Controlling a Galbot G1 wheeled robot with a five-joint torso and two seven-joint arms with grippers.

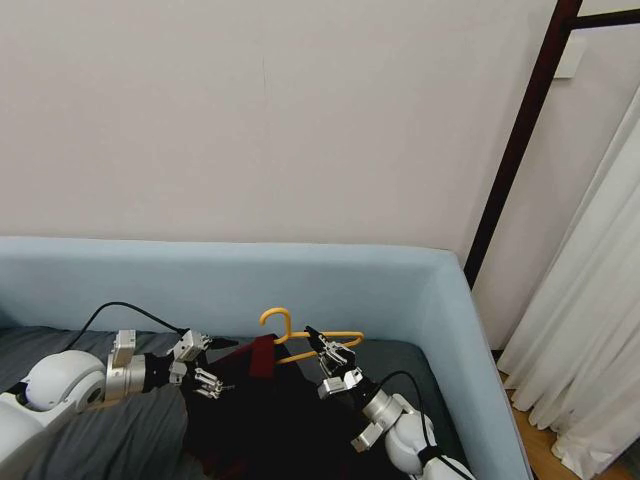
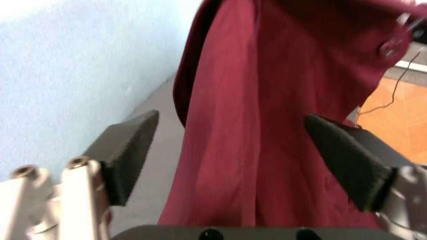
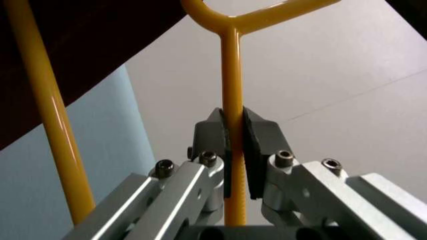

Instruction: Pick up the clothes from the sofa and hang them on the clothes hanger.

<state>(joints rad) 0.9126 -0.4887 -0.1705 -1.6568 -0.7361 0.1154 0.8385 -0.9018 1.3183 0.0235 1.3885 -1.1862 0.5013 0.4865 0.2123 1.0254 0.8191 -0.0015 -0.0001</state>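
Head camera high, facing down at sofa [image 1: 300, 285], wrist cameras close on the same garment [image 2: 267, 125], hanger [image 3: 230, 75]

Open air above sofa back [image 1: 300, 280], yellow hanger [image 1: 345, 335] and red garment [image 1: 270, 430] between the grippers; dark rack post [image 1: 515, 150] at right

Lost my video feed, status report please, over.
Right gripper shut on yellow hanger. Left gripper open, fingers toward red garment. Garment heaped on sofa, one part up at hanger. Nothing seen in the way.
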